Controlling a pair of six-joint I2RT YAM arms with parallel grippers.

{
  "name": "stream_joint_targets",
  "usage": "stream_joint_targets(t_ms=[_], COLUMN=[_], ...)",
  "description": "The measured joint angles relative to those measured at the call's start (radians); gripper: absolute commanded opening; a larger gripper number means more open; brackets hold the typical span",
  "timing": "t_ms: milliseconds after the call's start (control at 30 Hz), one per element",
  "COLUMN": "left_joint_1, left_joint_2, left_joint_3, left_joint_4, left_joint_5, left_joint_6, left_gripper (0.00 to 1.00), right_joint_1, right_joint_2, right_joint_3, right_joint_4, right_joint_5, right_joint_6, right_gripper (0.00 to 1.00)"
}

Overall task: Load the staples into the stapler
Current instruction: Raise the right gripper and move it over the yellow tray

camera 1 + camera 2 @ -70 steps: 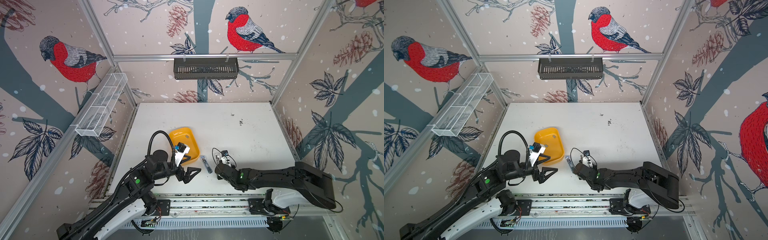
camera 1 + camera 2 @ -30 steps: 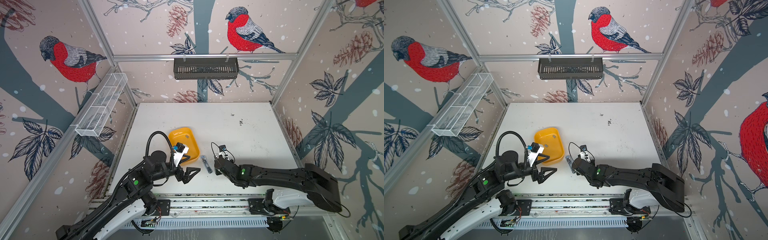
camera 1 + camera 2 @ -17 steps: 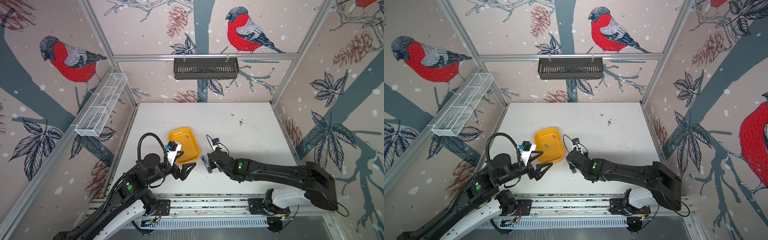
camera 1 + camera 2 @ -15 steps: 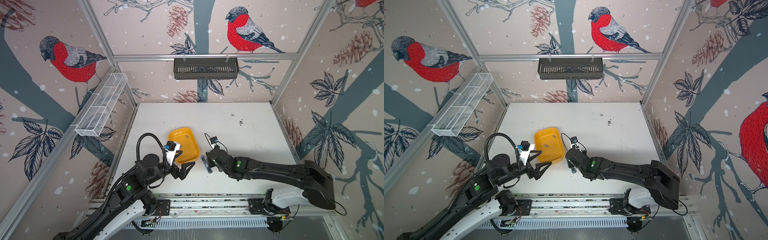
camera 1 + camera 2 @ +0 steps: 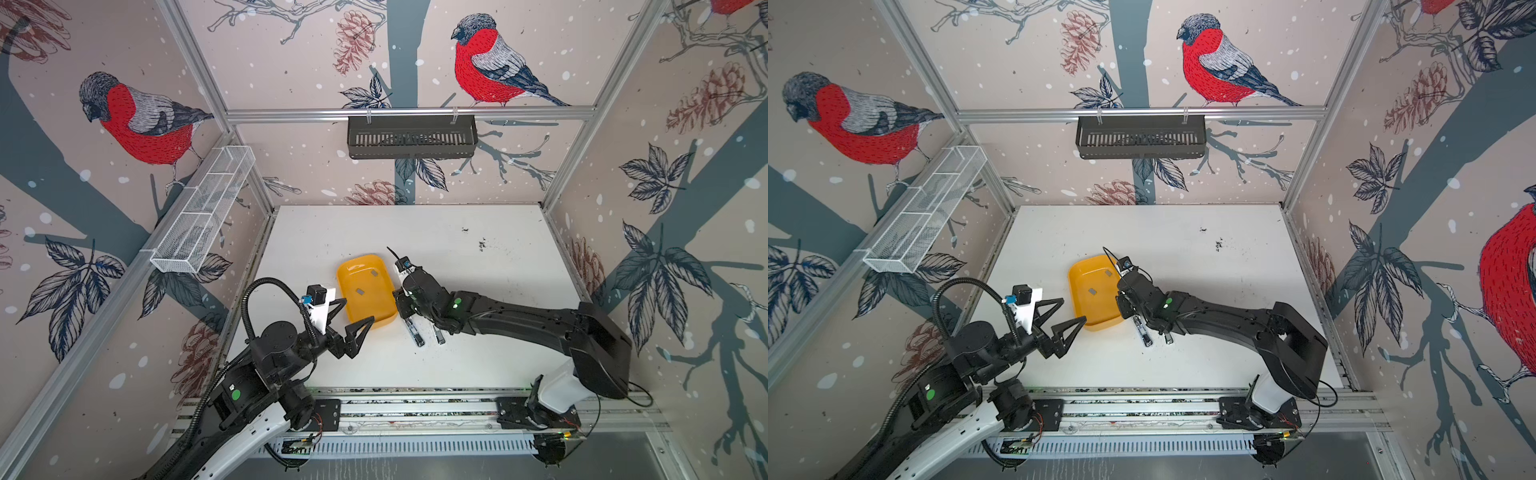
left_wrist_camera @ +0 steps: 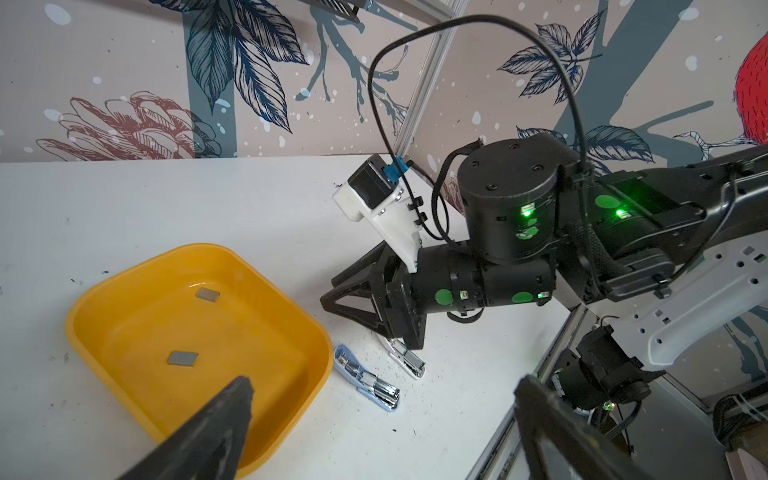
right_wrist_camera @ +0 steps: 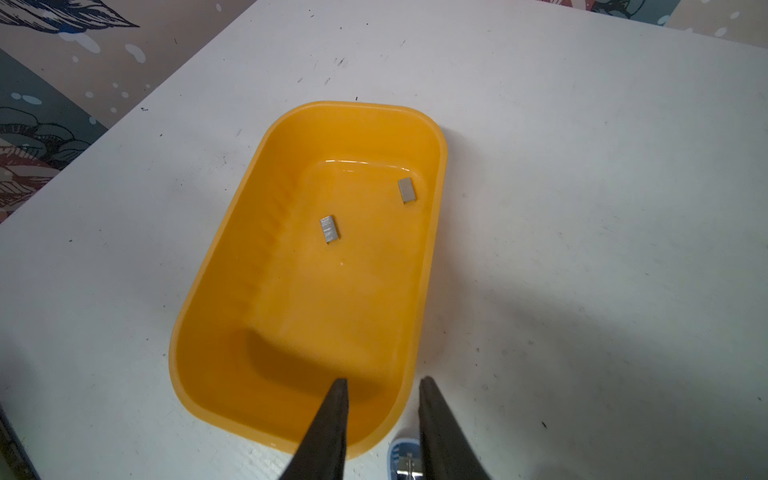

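We find the tray just left of centre in both top views, on the table. In it lie a staple toward its upper right corner and a second staple at mid-floor, well apart, both flat. Just right of the tray's lower end lies a stapler, with a second stapler beside it, both partly under the right arm. The right gripper hangs at the tray's right rim, jaws a little apart with nothing between them: one finger over the tray's inside, the other outside it. The left gripper, jaws spread wide and empty, sits at the tray's lower left.
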Motion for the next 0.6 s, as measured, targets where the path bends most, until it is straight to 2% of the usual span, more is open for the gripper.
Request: stream_joint_targets(t_ms=[267, 600], left_joint_1=[0.001, 0.006], left_joint_2=[0.042, 0.039], left_joint_3=[-0.003, -0.005], left_joint_4=[0.000, 0.001], left_joint_5=[0.005, 0.010], left_joint_6=[-0.007, -0.007], left_gripper=[0.98, 0.97], right_joint_1=[-0.012, -0.031], right_joint_2=[0.148, 0.317], right_joint_3=[0.154, 0.329], right_joint_4=[-0.008, -0.038], right_joint_5=[-0.098, -0.154], right_joint_6=[-0.083, -0.129], right_gripper=[0.31, 0.31])
